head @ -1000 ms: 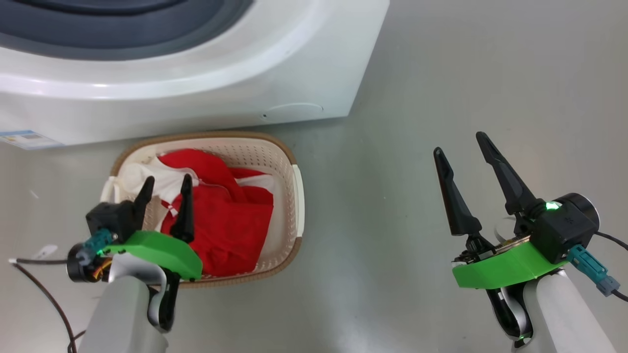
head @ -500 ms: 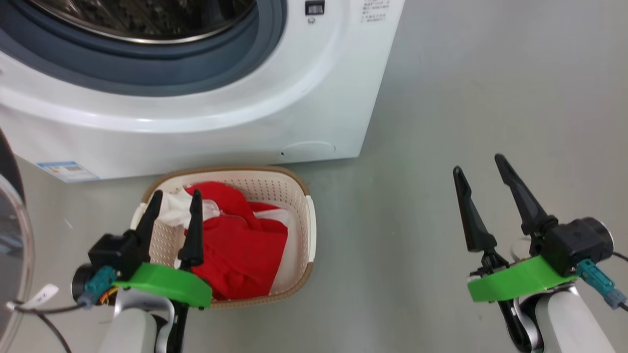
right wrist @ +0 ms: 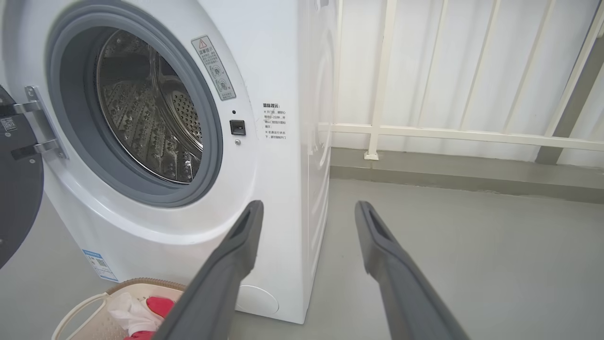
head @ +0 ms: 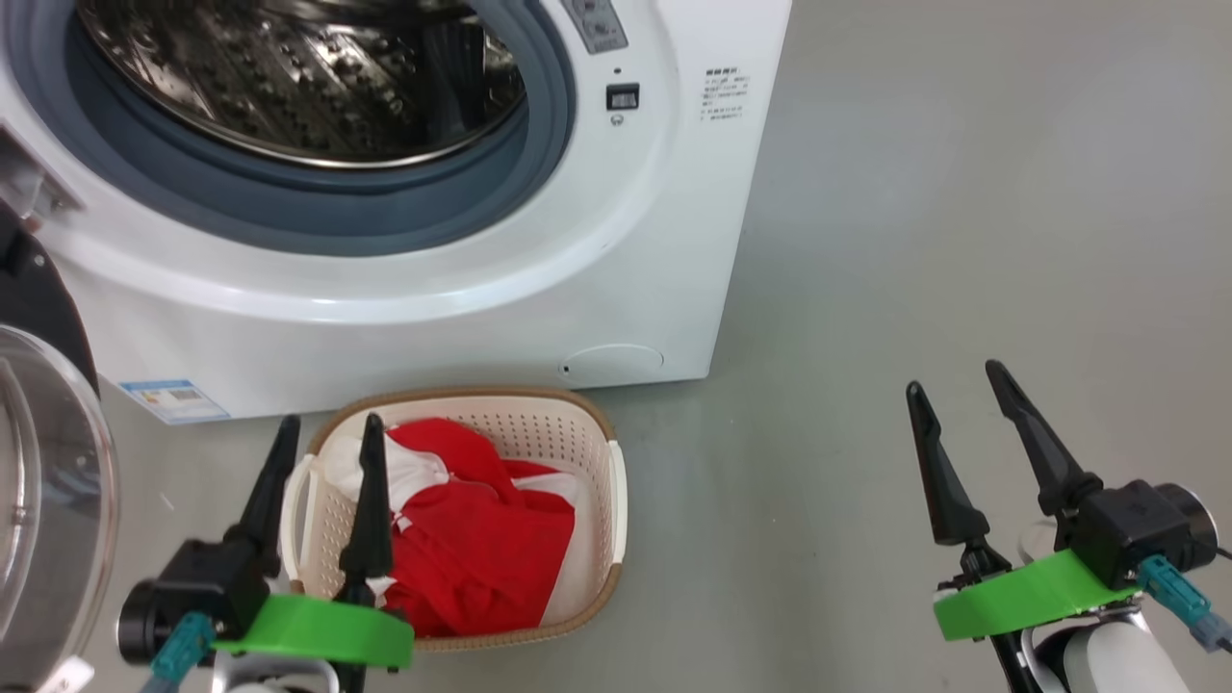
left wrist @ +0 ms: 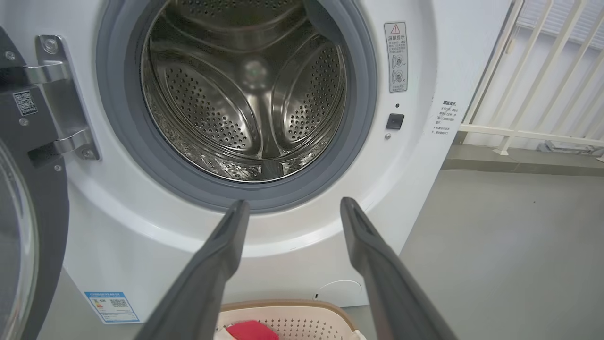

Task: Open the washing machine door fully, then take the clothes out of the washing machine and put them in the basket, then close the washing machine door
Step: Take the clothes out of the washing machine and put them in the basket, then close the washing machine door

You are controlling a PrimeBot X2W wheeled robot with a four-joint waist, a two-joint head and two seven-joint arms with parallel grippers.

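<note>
The large white front-loading washing machine (head: pixel 635 241) stands with its round glossy black door with clear glass window (head: pixel 43 481) open at the left, exposing the perforated steel drum (head: pixel 308 87). The bright red and white fabric clothes (head: pixel 462 549) lie inside the small cream-white perforated plastic basket (head: pixel 577 404), which rests on the grey floor (head: pixel 914 192) just in front of the machine. The left tool (head: pixel 331 423) is over the basket's left edge, fingers apart and gripping nothing. The right tool (head: pixel 953 377) is over the floor, well to the right of the basket, fingers apart and gripping nothing.

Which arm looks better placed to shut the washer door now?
Probably left. The door hangs open at the robot's left, beside the open left gripper; the open right gripper hovers over the floor, farther off.
</note>
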